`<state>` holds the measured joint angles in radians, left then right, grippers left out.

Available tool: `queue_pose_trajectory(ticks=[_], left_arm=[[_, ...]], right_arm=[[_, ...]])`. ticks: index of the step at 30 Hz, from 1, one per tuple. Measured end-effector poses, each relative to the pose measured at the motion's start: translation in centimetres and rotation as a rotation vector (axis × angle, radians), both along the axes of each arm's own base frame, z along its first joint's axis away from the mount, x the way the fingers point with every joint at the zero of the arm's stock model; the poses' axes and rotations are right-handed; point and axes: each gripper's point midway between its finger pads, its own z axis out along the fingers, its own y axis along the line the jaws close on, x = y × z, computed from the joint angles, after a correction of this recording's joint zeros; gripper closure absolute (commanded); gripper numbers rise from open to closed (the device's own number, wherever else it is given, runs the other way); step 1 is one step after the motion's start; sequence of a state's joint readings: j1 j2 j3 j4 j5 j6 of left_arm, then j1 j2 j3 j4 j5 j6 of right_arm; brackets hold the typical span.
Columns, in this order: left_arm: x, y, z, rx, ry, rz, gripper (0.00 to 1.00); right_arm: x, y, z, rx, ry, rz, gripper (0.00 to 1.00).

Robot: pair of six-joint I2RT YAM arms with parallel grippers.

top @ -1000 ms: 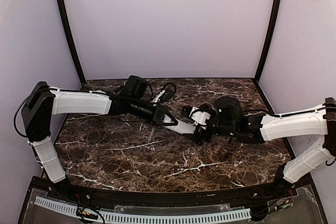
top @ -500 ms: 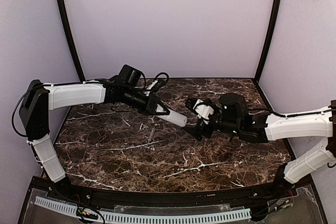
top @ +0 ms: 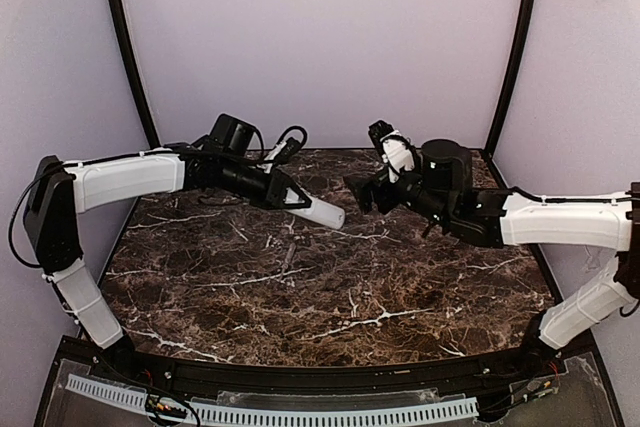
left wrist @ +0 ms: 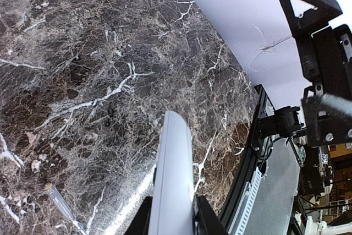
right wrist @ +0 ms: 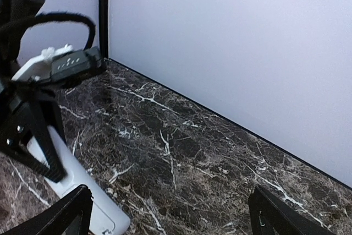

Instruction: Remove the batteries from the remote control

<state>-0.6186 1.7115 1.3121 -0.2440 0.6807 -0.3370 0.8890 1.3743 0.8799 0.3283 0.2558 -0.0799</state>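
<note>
The remote control (top: 320, 212) is a slim white bar held in the air over the back of the table. My left gripper (top: 292, 198) is shut on its left end. In the left wrist view the remote (left wrist: 173, 174) runs up from between my fingers (left wrist: 204, 221). My right gripper (top: 367, 161) hangs open and empty just right of the remote's free end, not touching it. In the right wrist view (right wrist: 170, 213) its jaws stand wide apart, with the remote (right wrist: 82, 191) at lower left. A slim greyish cylinder (left wrist: 63, 207), perhaps a battery, lies on the table.
The dark marble table (top: 330, 297) is walled by lilac panels (top: 320, 37) at the back and sides. Black corner posts (top: 128, 47) stand at back left and back right. A black rail and white cable track (top: 300, 409) run along the near edge.
Both arms have risen and moved toward the back wall. My left gripper carried the remote up and left. My right gripper left the remote's end and now stands apart from it, open.
</note>
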Motion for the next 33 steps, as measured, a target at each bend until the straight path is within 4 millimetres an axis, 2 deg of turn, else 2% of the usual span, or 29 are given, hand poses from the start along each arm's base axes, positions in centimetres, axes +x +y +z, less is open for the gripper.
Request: queue_pose_trajectory(ticks=[4,8,12,16,23,33], left_arm=[[0.3,0.6,0.3,0.022,-0.029,0.02,1.0],[0.6,1.1,0.1,0.042,-0.042,0.041,0.99],[0.9,1.7,0.1,0.062,-0.052,0.065,1.0],[0.9,2.3,0.5,0.062,-0.064,0.08,1.0],[0.9,2.3,1.1,0.036,-0.058,0.089,0.99],[0.7,2.3,1.3,-0.096,0.062,0.095,1.0]], right_arm=[[1.9,0.5,2.3,0.082,0.063,-0.074,0.01],[2.5,0.1,2.9,0.148,0.145,-0.115,0.01],[2.2,0.3,2.5,0.205,0.236,-0.116,0.01],[1.7,1.4,2.3,0.258,0.324,-0.078,0.01],[0.9,2.5,1.2,0.323,0.447,-0.043,0.01],[-0.2,3.6,-0.2,0.35,0.566,0.005,0.01]])
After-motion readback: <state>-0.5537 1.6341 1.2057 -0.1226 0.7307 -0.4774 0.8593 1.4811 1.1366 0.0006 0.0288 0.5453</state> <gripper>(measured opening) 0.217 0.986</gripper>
